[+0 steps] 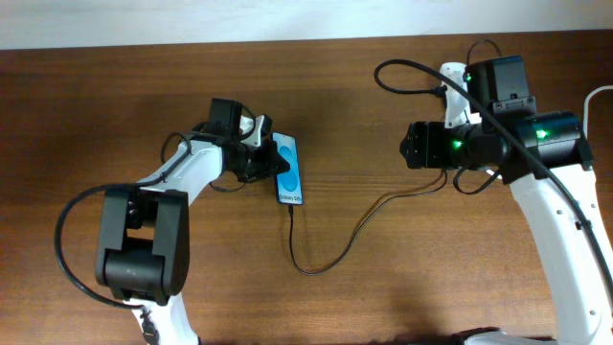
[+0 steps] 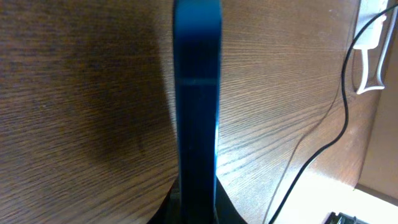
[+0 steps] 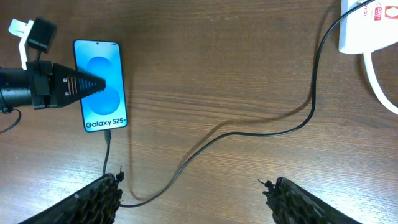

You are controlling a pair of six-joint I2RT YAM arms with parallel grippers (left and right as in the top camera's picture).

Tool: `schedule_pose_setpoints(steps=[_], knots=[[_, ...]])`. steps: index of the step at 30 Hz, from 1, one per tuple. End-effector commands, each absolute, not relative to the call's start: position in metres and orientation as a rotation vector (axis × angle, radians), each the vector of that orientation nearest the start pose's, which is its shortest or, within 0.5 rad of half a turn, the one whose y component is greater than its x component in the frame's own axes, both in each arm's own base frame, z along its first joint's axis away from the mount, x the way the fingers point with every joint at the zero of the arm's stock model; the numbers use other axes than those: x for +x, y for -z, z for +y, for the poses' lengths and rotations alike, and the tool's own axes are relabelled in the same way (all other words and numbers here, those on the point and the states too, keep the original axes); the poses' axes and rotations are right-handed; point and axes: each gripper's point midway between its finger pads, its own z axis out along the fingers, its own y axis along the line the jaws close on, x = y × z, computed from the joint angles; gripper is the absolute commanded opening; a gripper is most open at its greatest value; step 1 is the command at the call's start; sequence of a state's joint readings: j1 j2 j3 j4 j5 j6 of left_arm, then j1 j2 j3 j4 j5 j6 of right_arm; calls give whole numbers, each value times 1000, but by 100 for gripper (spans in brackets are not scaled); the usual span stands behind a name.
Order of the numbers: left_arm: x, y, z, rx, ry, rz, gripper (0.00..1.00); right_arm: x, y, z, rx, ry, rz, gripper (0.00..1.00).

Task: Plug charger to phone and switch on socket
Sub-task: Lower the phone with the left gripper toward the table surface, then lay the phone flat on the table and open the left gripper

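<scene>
- Over the counter's (image 1: 402, 297) left half, the phone (image 1: 289, 169) is held up in the left jaws, screen up, with the left arm (image 1: 182, 177) alongside it. The tip of the left jaws overlaps the phone's near long edge, and they pinch it.
- The phone looks slim, rigid and light, with a slick glass face likely to slip or scratch. The long edges seem the safer hold, not the screen.
- The charger (image 1: 291, 230) is thin, limp and light. Its plug tip meets the phone's bottom edge, though how deeply it sits is too small to judge. The stiff tip is the place to take it, since tugging the slack would probably drag the phone.
- The socket (image 3: 367, 25) is hard white plastic, probably light enough to skate when a switch is pushed, so a straight downward press suits it.
- The right wrist view shows what overhead hides: the socket's red-marked end, the charger running up to it, the thick white cord (image 3: 380, 81), and the right jaws spread wide and empty. Overhead, the right arm (image 1: 536, 144) covers most of the socket.
- The left wrist view gives only a blue strip (image 2: 198, 106) up the middle, presumably the phone, held between the jaws.
</scene>
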State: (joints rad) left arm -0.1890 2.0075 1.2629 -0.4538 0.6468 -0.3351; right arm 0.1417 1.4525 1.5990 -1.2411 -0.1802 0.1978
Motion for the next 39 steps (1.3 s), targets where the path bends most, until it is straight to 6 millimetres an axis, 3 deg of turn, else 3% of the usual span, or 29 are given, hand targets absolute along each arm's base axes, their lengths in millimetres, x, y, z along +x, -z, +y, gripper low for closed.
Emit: schedule_pose_setpoints(steps=[1, 24, 39], knots=[[408, -35, -185, 5, 1055, 2761, 7, 329, -257, 74, 12, -328, 2674, 80], [410, -13, -167, -48, 875, 2822, 21, 329, -256, 74, 12, -327, 2676, 80], [401, 5, -154, -81, 757, 2868, 32, 329, -256, 74, 13, -328, 2675, 80]])
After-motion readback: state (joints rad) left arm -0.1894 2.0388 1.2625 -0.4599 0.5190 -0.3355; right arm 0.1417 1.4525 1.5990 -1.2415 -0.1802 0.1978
